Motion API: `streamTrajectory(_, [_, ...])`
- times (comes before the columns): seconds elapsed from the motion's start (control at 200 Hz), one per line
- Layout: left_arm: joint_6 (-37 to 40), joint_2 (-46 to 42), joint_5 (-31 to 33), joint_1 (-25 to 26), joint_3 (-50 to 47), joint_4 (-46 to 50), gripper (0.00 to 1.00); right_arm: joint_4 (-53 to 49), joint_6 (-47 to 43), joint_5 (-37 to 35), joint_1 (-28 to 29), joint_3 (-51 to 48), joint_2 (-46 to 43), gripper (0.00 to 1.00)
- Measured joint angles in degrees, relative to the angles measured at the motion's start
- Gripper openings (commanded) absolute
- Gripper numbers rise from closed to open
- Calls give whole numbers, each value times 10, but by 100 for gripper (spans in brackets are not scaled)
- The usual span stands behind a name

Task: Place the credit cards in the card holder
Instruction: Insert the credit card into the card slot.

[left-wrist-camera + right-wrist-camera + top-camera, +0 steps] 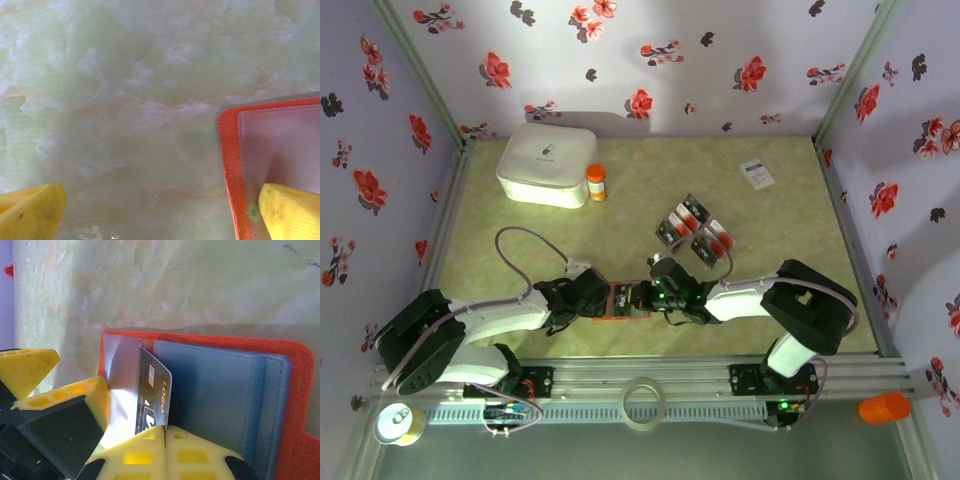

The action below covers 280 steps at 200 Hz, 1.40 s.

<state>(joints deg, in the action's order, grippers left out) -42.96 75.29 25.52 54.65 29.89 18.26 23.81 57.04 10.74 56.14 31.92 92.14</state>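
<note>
The orange card holder (628, 300) lies open on the table between my two grippers. My left gripper (160, 200) is open; one yellow finger (290, 210) rests on the holder's clear inner flap (280, 145) and the other stands on bare table. My right gripper (165, 429) is shut on a dark credit card (152, 395) with "LOGO" printed on it. The card slants face up over the holder, its left edge at the clear flap. Several more credit cards (695, 232) lie in a cluster behind the holder.
A white lidded box (548, 165) and an orange-capped bottle (596, 183) stand at the back left. A white printed card (757, 174) lies back right. A tape ring (643, 402) sits on the front rail. Flowered walls enclose three sides.
</note>
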Motion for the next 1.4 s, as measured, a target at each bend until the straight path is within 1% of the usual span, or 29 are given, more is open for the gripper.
streamTrajectory(0.215, [0, -3, 0, 0, 0, 3, 100, -2, 0, 11, 0, 20, 24, 0])
streamTrajectory(0.26, [0, -7, 0, -3, 0, 7, 100, -3, -1, 13, 0, 24, 29, 5])
streamTrajectory(0.355, [-1, -22, -1, -12, 0, 16, 100, -10, -5, 17, 0, 32, 32, 21])
streamTrajectory(0.445, [-6, -39, -1, -26, 0, 30, 100, -24, -17, 19, 0, 37, 30, 31])
streamTrajectory(0.525, [-13, -54, -1, -37, 0, 40, 100, -57, -30, 19, 0, 47, 19, 38])
streamTrajectory(0.585, [-17, -60, -2, -42, -1, 41, 100, -91, -44, 17, 0, 55, 8, 41])
streamTrajectory(0.76, [-22, -61, -11, -45, -19, 37, 100, -191, -86, 4, 0, 95, -11, 39])
streamTrajectory(0.96, [-21, -34, -21, -45, -24, 22, 100, -257, -127, -7, 1, 137, -11, 21])
streamTrajectory(1.045, [-21, -30, -21, -45, -24, 17, 100, -270, -135, -9, 1, 144, -6, 18])
streamTrajectory(1.245, [-21, -25, -21, -45, -24, 7, 100, -277, -141, -9, 3, 155, 29, 16])
streamTrajectory(1.4, [-21, -22, -21, -46, -24, 0, 100, -277, -141, -9, 12, 180, 61, 13])
